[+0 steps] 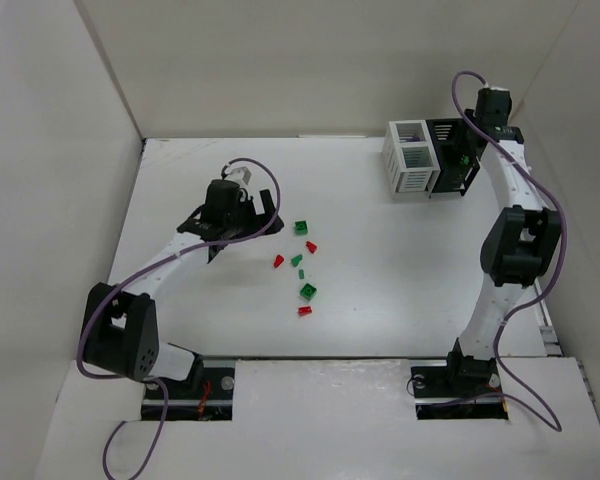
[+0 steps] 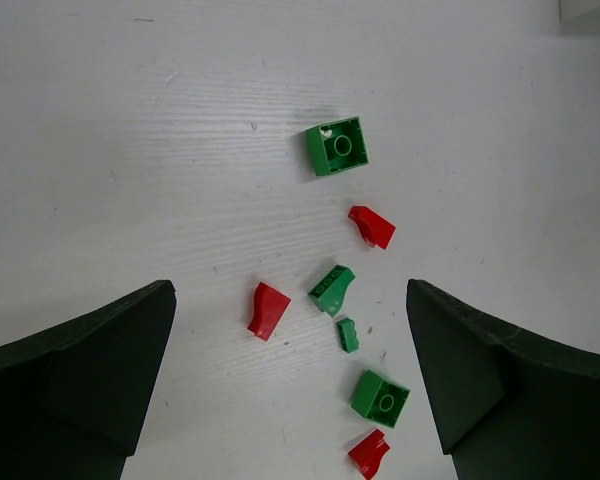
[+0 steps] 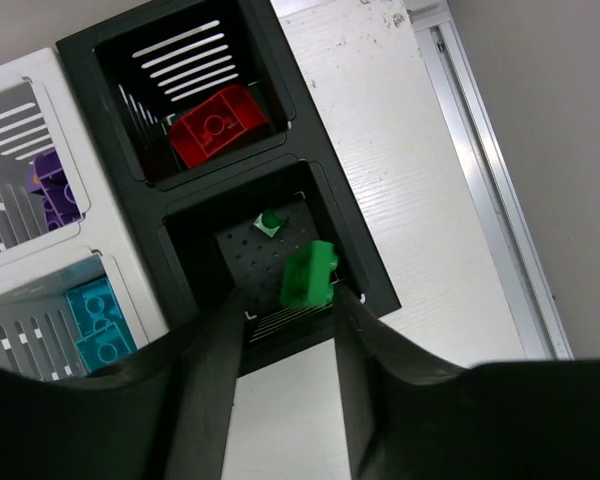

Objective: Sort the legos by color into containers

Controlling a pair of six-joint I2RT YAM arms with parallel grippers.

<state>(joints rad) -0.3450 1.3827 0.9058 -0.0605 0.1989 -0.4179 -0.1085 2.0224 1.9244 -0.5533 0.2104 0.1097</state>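
Several small red and green legos lie in a loose cluster mid-table (image 1: 301,268). In the left wrist view they include a green square brick (image 2: 336,146), a red wedge (image 2: 269,309) and a green brick (image 2: 380,397). My left gripper (image 1: 245,232) (image 2: 290,380) is open and empty, hovering just left of the cluster. My right gripper (image 1: 467,160) (image 3: 288,300) is open over the black bin (image 1: 450,150) (image 3: 240,178). A green lego (image 3: 310,273) sits at its right fingertip above a compartment holding a green piece (image 3: 270,222). The other black compartment holds a red brick (image 3: 218,124).
The white bin (image 1: 410,160) (image 3: 20,75) joins the black one on its left and holds a purple brick (image 3: 52,185) and a teal brick (image 3: 98,322). White walls enclose the table on three sides. A metal rail (image 3: 490,190) runs along the right edge.
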